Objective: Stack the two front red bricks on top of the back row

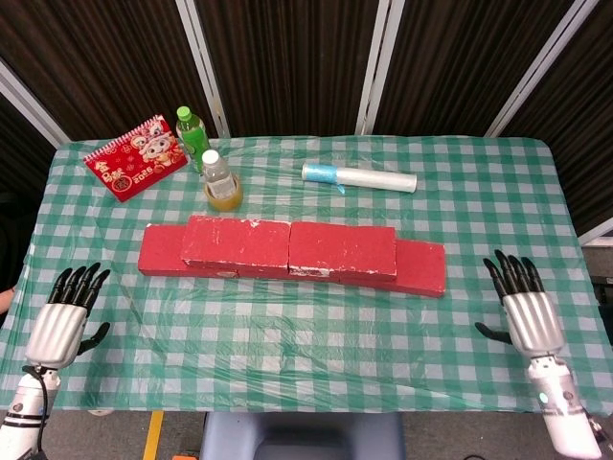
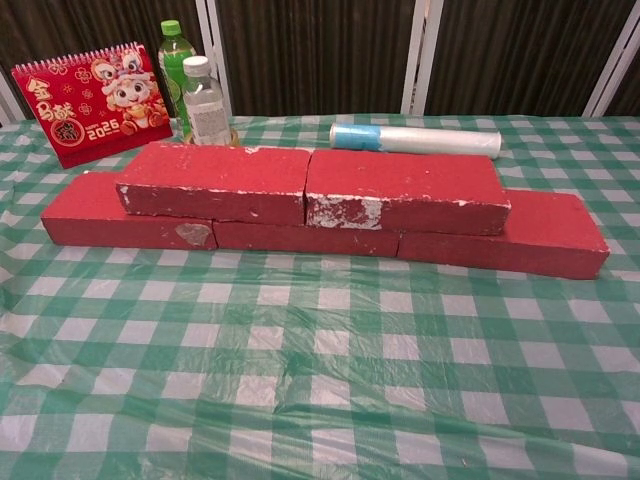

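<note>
Bricks sit in two layers at the middle of the table (image 1: 287, 335). The top left brick (image 2: 215, 182) and top right brick (image 2: 400, 190) lie end to end, touching, on the bottom row (image 2: 300, 236), whose ends stick out past them at left and right. White scuffs mark the upper pair's near faces.

Both hands show only in the head view, well apart from the stack. The left hand (image 1: 59, 321) hovers at the near left edge of the table, released, fingers spread and pointing toward the far side, grasping nothing. The right hand (image 1: 525, 311) hovers at the near right, likewise released with fingers spread, nothing in it.

Beyond the stack, a calendar (image 1: 134, 157) stands at far left. Just right of it are a green bottle (image 1: 192, 134) and a clear bottle (image 1: 219, 180) standing at a yellow tape roll. A roll (image 1: 359, 176) of clear plastic with a blue band lies on its side, far of the right brick.
</note>
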